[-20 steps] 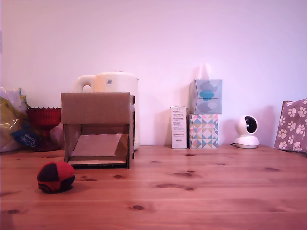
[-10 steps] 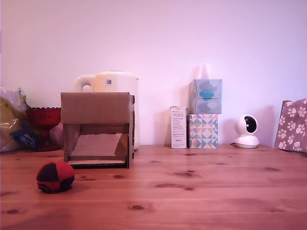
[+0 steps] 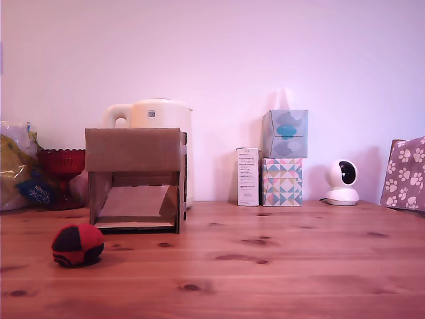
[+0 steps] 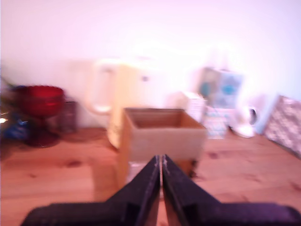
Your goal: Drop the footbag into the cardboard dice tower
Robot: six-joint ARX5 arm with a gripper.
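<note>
footbag (image 3: pixel 78 245) lying on the table (image 3: pixel 279 266), near-left of the cardboard dice tower (image 3: pixel 135 180) in the exterior view; gripper (image 4: pixel 161 162) pinched closed and empty, facing the tower's open top, likely lining up

Both views carry a pink-purple colour cast. The exterior view is evenly lit and fairly sharp: wood grain and knots on the table (image 3: pixel 265 266) read clearly, and the footbag (image 3: pixel 78 245) casts only a faint soft shadow beneath it. The inside of the cardboard box (image 3: pixel 135 179) sits in shade. The wrist view is blurred throughout (nothing is crisp), with the wall (image 4: pixel 150 37) washed out to near white and the kettle (image 4: pixel 131 94) glowing, its edges smeared.
</note>
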